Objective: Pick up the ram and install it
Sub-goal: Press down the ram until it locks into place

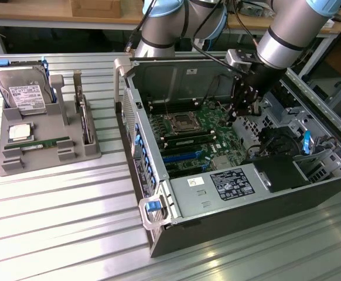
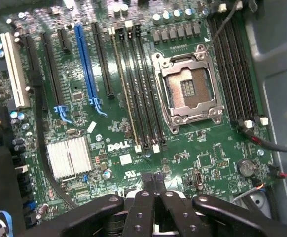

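Ram point(image 1: 38, 143) on tray, gripper point(image 1: 242, 109) well apart

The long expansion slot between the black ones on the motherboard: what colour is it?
Blue: the expansion slot shows best in the wrist view.

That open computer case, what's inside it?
Inside the computer case lies a green motherboard with an empty processor socket and black memory slots. The arm's shut fingers hover over it, hiding part.

Exterior view: high, angled down on open computer case point(image 1: 241, 193) and parts tray point(image 1: 47, 149); wide
Wrist view: close above motherboard point(image 2: 133, 143), facing down
Shared: motherboard, CPU socket point(image 2: 189, 89)
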